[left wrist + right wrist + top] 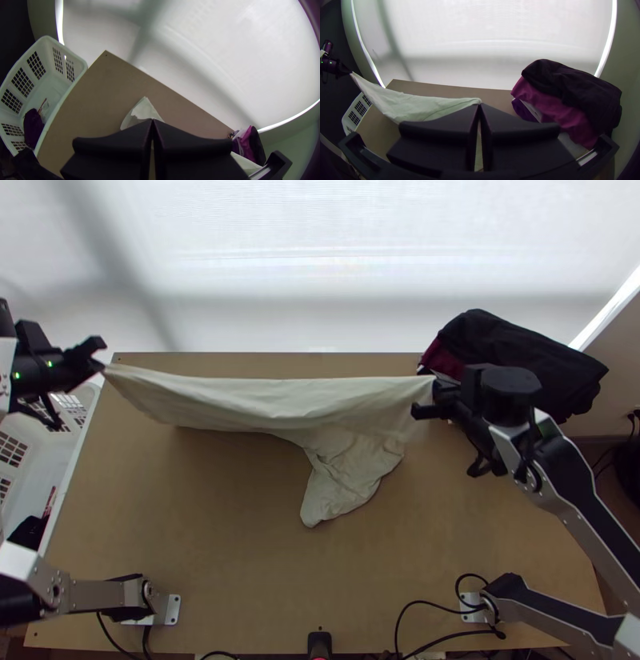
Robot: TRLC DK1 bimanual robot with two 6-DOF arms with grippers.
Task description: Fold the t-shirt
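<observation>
Shirt (264, 400) count?
One, stretched above table (200, 540), lower part bunched on it. Left gripper (99, 366), right gripper (437, 390): both pinching its ends.
Wrist views?
Left: one basket (49, 53), purple cloth (33, 128) inside. Right: violet fabric (522, 109), one pile (576, 86), far right.

The robot's left arm (96, 596) runs from its base at lower left out past the left edge; its wrist re-enters higher up, the left gripper (102, 366) pointing inward to the right. The right arm (588, 500) angles in from the right edge, the right gripper (436, 389) pointing left. In the wrist views, each gripper's wide, flat black fingers (113, 143) are closed, tips together.
</observation>
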